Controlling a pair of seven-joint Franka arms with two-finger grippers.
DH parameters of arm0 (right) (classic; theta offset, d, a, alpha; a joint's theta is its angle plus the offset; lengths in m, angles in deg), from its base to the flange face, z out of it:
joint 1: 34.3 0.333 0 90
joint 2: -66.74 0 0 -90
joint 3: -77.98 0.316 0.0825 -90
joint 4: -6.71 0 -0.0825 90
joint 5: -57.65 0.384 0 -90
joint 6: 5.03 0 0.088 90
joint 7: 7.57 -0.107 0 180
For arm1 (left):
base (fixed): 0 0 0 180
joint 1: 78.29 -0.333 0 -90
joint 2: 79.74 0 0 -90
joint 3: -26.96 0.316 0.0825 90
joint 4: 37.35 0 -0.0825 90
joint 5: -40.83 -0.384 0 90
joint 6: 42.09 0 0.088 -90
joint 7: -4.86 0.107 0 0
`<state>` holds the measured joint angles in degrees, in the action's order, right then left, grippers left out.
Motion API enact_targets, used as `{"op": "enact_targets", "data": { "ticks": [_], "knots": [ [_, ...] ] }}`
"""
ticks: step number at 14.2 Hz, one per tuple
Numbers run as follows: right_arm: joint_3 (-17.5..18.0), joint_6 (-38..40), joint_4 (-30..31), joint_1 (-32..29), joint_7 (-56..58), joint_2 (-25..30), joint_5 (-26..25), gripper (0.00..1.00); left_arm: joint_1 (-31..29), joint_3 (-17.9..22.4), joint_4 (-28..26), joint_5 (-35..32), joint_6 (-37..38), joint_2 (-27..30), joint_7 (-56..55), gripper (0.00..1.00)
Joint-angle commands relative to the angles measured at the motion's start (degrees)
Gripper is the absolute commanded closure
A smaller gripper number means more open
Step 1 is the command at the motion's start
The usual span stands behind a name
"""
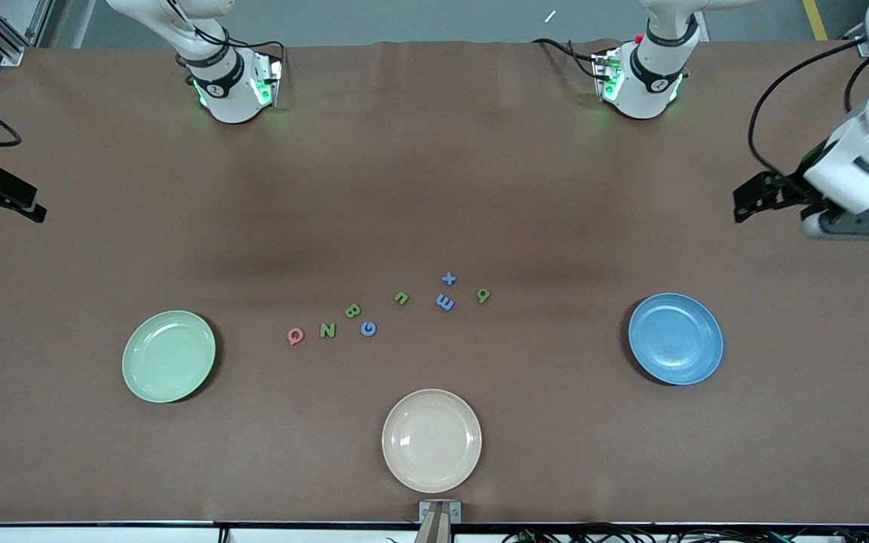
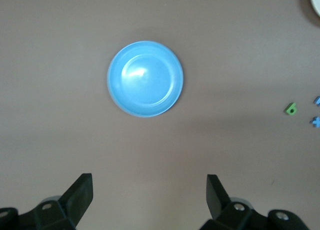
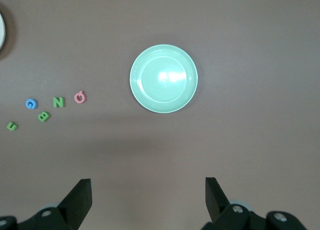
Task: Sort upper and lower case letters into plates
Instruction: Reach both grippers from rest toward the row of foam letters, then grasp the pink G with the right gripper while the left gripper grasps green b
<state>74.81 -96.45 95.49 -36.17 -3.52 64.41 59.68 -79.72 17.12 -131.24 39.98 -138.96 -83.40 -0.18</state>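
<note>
Sorting has not begun, I judge: on the brown cloth worktop (image 1: 434, 188) the glossy pale green plate (image 1: 169, 356) and blue plate (image 1: 676, 338) lie bare, the cream plate (image 1: 431, 440) likewise. The eight small foam letters (image 1: 368, 328) lie strewn between the two coloured plates. The left gripper (image 2: 149, 192) hangs over the worktop near the blue plate and the right gripper (image 3: 148, 194) near the green one, fingers wide and holding nothing; next, one must descend on a single letter.

We saw the cream plate (image 2: 316, 0) cut off at both wrist views' edges; two blue letters (image 2: 315, 121) were cropped.
</note>
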Motion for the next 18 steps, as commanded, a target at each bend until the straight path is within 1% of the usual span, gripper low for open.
{"op": "enact_targets", "data": {
  "ticks": [1, 2, 5, 7, 9, 11, 12, 15, 18],
  "knots": [
    [0.36, -0.08, -0.89, 1.25, 0.34, -4.51, 1.05, 0.0, 4.23, -0.53, 1.52, -0.9, -4.27, -5.55, -5.66, 0.0],
    [0.36, -0.16, -0.89, 2.04, 0.25, -6.0, 1.14, 0.0, 6.24, -0.53, 1.69, -0.82, -5.68, -7.48, -7.6, 0.0],
    [0.53, -3.31, -1.24, 4.06, 0.51, -10.31, 1.4, 0.0, 10.73, -0.61, 6.25, -0.64, -5.95, -14.59, -13.84, 0.0],
    [0.45, -6.56, -1.24, 5.72, 0.43, -13.47, 3.76, 0.0, 14.77, -0.35, 10.64, -0.9, -7.18, -20.13, -19.11, 0.0],
    [0.45, -9.3, -1.07, 7.57, 0.25, -16.81, 3.86, 0.0, 15.93, -0.35, 13.55, -0.82, -9.98, -24.7, -22.37, 0.0],
    [0.45, -10.87, -1.15, 9.86, -0.71, -20.06, 3.77, 0.0, 17.77, -0.18, 13.82, -0.9, -14.63, -27.79, -23.35, 0.01],
    [0.45, -13.5, -1.15, 10.3, -2.37, -20.95, 3.95, 0.0, 18.82, 0.09, 13.82, -1.17, -16.66, -28.76, -24.74, 0.01],
    [0.45, -17.37, -1.07, 15.03, -11.06, -25.16, 3.08, 0.0, 21.37, 0.44, 13.91, -1.34, -19.22, -31.48, -30.36, 0.03],
    [0.36, -23.96, -1.07, 17.6, -14.94, -30.96, 3.07, 0.0, 23.92, 0.44, 14.61, -1.61, -21.68, -34.29, -36.95, 0.07]
  ]
}}
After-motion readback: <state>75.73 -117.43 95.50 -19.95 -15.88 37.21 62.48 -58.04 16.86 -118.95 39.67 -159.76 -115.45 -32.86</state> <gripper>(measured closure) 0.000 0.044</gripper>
